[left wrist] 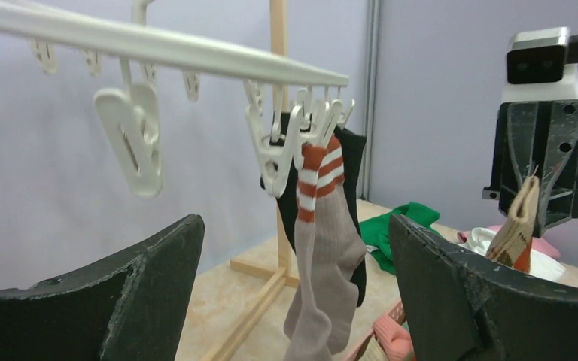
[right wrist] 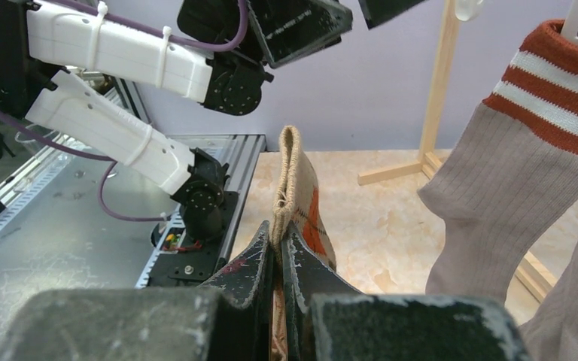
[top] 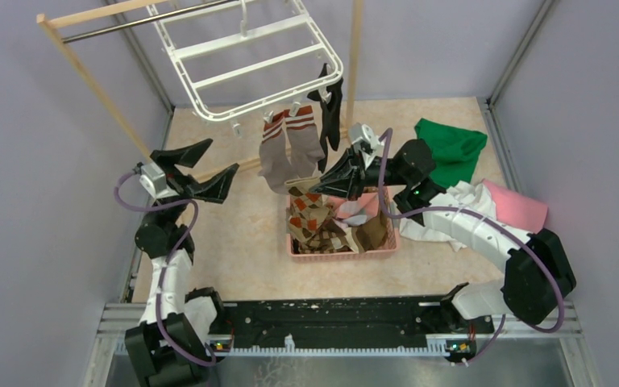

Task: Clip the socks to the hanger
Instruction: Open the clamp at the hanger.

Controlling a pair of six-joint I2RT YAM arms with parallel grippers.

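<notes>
The right claw (right wrist: 277,242) is clamped on an argyle sock (right wrist: 301,197), its fingers pressed flat together on the cloth. The sock's long axis runs upright. Its folded cuff edge pokes straight up out of the fingertips, with the brown and orange diamonds showing on the side. The rest of the sock drops below the claw toward the pink basket (top: 338,254), where more argyle cloth lies heaped. Just beyond the claw's tips and a little to one side hang two striped socks (top: 286,153). They are pinned by their cuffs, orange and white bands uppermost and toes pointing down, so their long axes are vertical too. A black sock (top: 332,109) hangs the same way, farther off past them. All three are clipped along the near rail of the hanger (left wrist: 158,47), which sits above both claws and tilts upward away from them. The left claw (top: 225,155) stands wide apart and holds nothing. It is well off to the side of the right claw and aimed toward the hung socks. A free clip (left wrist: 134,139) dangles above and ahead of its left finger (left wrist: 120,293).
</notes>
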